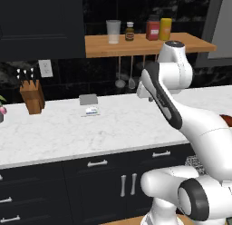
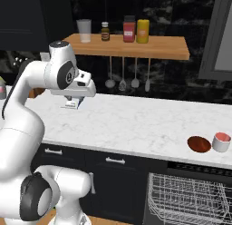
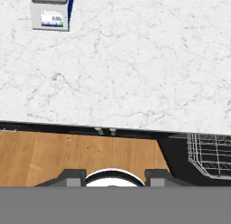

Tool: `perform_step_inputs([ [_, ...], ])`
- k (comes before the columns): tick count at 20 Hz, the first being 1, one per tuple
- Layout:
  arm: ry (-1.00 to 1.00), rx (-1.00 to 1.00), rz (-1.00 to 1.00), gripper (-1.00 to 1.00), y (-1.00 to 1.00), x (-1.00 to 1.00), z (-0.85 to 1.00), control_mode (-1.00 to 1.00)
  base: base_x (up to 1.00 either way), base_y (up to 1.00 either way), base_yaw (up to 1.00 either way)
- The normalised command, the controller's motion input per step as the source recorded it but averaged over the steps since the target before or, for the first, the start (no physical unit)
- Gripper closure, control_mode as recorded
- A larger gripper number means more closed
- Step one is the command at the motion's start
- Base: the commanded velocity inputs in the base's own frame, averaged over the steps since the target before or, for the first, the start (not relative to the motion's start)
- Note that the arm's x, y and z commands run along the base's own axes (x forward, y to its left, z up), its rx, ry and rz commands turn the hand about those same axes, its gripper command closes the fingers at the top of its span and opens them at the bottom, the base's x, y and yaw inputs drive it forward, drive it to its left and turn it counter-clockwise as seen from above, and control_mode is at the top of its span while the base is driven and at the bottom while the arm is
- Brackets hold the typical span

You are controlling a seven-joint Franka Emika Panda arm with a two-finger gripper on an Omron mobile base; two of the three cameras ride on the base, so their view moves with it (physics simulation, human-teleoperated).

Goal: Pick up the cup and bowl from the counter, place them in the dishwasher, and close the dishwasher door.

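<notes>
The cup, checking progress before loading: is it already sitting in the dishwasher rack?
No, the cup stands on the counter beside the bowl.

At the right edge of the frame the cup point(image 2: 221, 142) is sitting on the counter point(image 2: 136, 124), just beside the dark bowl point(image 2: 199, 144) to its left. Below them, at lower right, the dishwasher point(image 2: 190, 192) is standing open, its wire rack point(image 2: 188, 201) showing. The gripper point(image 2: 72, 103) is hanging over the counter at upper left, nothing between its jaws.
</notes>
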Motion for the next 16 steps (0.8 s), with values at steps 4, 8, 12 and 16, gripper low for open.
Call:
perform_step_inputs([
  [4, -0.1, 0.0, 0.0, -1.0, 0.0, -0.47, 0.01, -1.0, 0.0, 0.0, 0.0],
  [8, -0.04, 0.11, 0.0, -1.0, 0.02, -0.65, -0.14, -1.0, 0.0, 0.0, 0.0],
  [12, -0.03, 0.1, 0.0, -1.0, 0.02, -0.41, -0.47, -1.0, 0.0, 0.0, 0.0],
  [16, -0.03, 0.05, 0.0, -1.0, 0.14, -0.1, -0.08, 1.0, 0.01, 0.03, 0.0],
])
